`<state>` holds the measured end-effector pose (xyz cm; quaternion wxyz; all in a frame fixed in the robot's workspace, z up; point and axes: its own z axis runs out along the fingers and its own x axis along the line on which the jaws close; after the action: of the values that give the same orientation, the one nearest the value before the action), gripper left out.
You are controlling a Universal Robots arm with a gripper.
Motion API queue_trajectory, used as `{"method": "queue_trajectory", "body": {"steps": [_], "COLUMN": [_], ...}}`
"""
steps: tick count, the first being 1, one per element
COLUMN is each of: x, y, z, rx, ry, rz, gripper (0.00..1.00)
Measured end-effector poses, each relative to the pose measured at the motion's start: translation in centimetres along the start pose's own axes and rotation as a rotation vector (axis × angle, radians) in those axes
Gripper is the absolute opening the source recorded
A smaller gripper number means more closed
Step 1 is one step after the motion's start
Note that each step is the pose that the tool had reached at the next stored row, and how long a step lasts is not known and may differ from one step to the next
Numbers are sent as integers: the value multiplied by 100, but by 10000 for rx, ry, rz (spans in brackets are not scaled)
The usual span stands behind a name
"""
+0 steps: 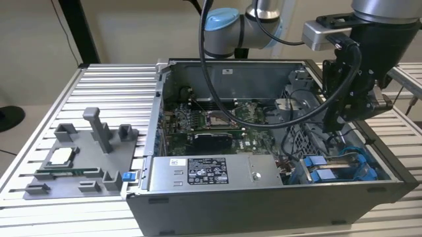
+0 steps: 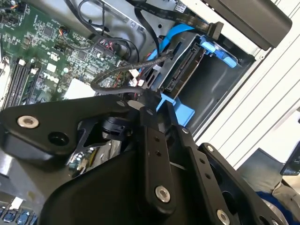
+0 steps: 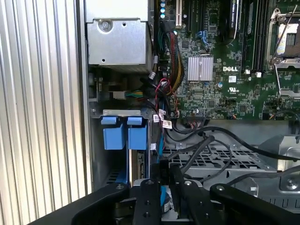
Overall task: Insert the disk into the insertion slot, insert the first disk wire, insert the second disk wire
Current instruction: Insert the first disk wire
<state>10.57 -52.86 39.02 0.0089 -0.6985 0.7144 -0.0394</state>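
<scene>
At the exterior view's right, the arm (image 1: pixel 382 29) reaches down into the open computer case (image 1: pixel 264 207), which sits on the slatted metal worktop (image 1: pixel 112 89). The tool (image 1: pixel 335 127) hangs inside the case, just above the blue-railed insertion slot (image 1: pixel 369 172) in the near right corner. A grey power-supply box (image 1: pixel 197 173) lies along the near wall, with the green motherboard (image 1: pixel 211 123) behind it. A grey fixture plate (image 1: pixel 72 163) rests on the worktop at the exterior view's left, apart from the case.

Second wrist view: the tool (image 2: pixel 142 99) has its jaws closed together, right at a bundle of black cables (image 2: pixel 122 70). Cannot tell whether a cable is pinched. Just beyond, the disk (image 2: pixel 183 71) sits in its blue carrier inside the slot, with a blue cable (image 2: pixel 173 33) running beside it.

First wrist view: the tool (image 3: pixel 165 169) is over the slot. The disk (image 3: pixel 139 165) shows edge-on, touching two blue tabs (image 3: pixel 126 136). Black cables cross the perforated metal panel (image 3: pixel 211 159) next to the tool.
</scene>
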Motion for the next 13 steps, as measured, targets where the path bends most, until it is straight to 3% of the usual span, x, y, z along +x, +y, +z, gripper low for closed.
{"method": "queue_trajectory", "body": {"steps": [8,13], "x": [0,-2], "y": [2,25], "z": [6,51], "rx": [4,94], "ry": [1,-1], "rz": [1,5], "gripper": [0,0]}}
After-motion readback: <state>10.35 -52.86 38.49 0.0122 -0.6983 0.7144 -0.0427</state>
